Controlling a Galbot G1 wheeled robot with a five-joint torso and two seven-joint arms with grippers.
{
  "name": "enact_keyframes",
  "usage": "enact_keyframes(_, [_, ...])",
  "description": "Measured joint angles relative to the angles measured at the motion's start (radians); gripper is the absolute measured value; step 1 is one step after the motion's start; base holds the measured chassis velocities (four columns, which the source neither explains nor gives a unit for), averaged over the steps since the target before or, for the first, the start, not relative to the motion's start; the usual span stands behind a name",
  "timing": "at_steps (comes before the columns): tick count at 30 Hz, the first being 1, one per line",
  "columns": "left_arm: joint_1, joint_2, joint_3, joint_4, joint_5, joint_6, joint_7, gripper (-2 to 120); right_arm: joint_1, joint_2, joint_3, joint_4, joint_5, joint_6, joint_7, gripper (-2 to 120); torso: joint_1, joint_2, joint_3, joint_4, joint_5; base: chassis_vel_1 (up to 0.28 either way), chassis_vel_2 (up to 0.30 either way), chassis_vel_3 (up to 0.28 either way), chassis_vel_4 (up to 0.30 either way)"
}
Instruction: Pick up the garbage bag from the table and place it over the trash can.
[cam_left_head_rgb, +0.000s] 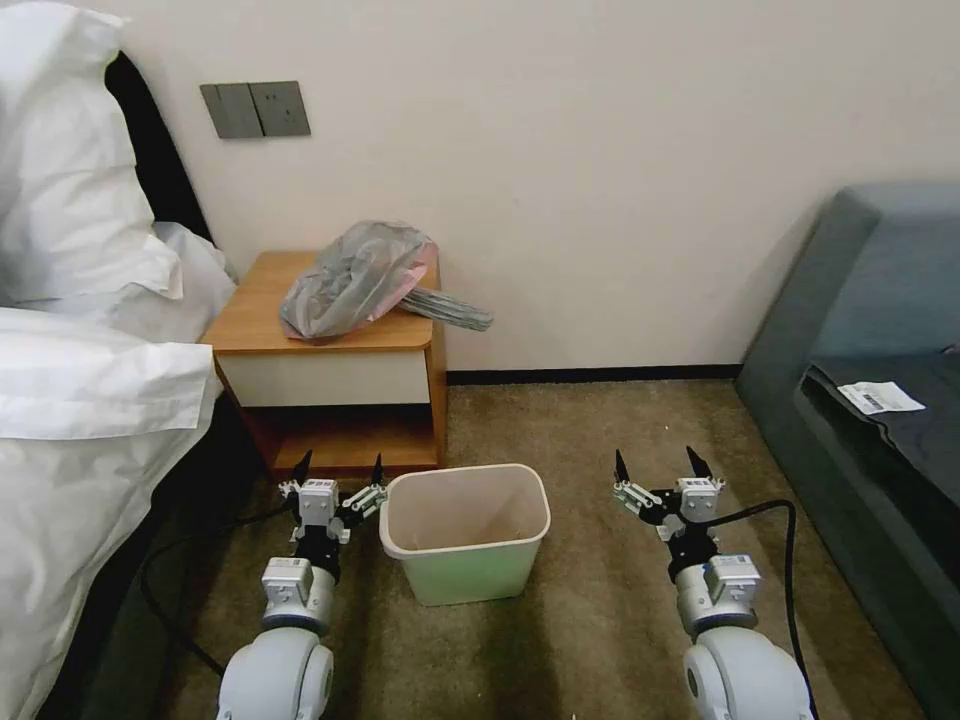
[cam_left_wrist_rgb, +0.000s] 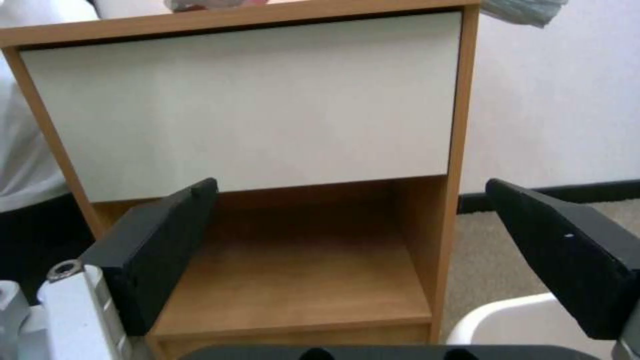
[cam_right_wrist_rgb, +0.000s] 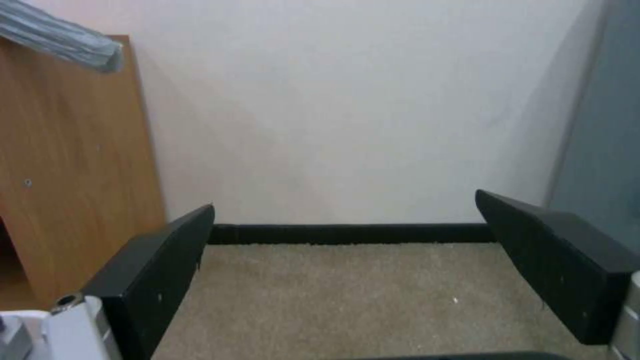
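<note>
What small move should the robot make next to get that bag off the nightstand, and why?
Probably raise the left pincer toward the garbage bag. The bag lies on the nightstand, part of it hanging past the side edge. Both pincers are open and well above the carpet, the left one beside the trash can and nearer the nightstand. The right pincer waits on the bin's other side.
</note>
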Motion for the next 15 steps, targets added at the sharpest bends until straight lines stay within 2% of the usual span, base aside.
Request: enact_keyframes(15, [0.000,0.000,0.000,0.000,0.000,0.000,0.000,100,0.000,0.000,0.000,0.000,0.000,0.000,0.000,100,0.000,0.000,0.000,0.0000,0.0000,0.000,0.000,0.000,0.000])
